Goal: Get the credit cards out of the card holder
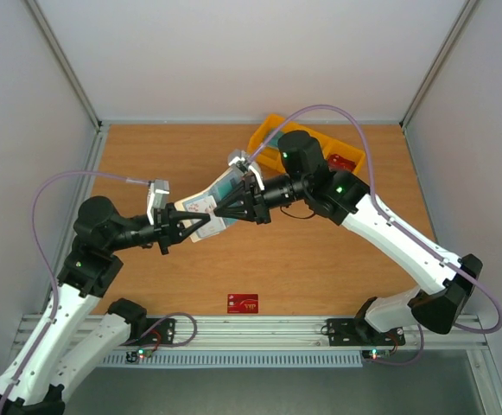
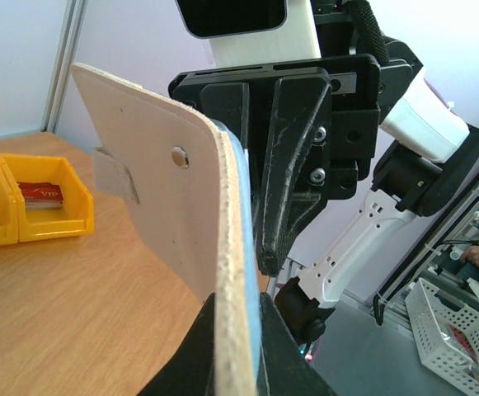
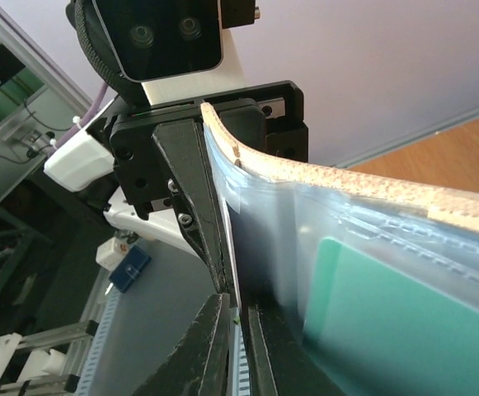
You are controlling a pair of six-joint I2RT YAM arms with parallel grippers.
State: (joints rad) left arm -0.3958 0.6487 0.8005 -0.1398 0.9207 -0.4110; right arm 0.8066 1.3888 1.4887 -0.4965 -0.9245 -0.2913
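Cream outside and pale blue within, the card holder point(image 2: 152, 206) is held in the air above the wooden bench point(image 1: 320, 259). The left claw point(image 2: 237, 363) is clamped on one edge. The right claw point(image 3: 235, 334) is pinched nearly together on a thin inner edge, card or clear sleeve, hard to tell. A teal card point(image 3: 387, 330) sits in a pocket. A red card point(image 1: 243, 303) lies on the bench. Another, the VIP card point(image 2: 39, 192), lies in the yellow bin point(image 2: 58, 223) and reads "VIP".
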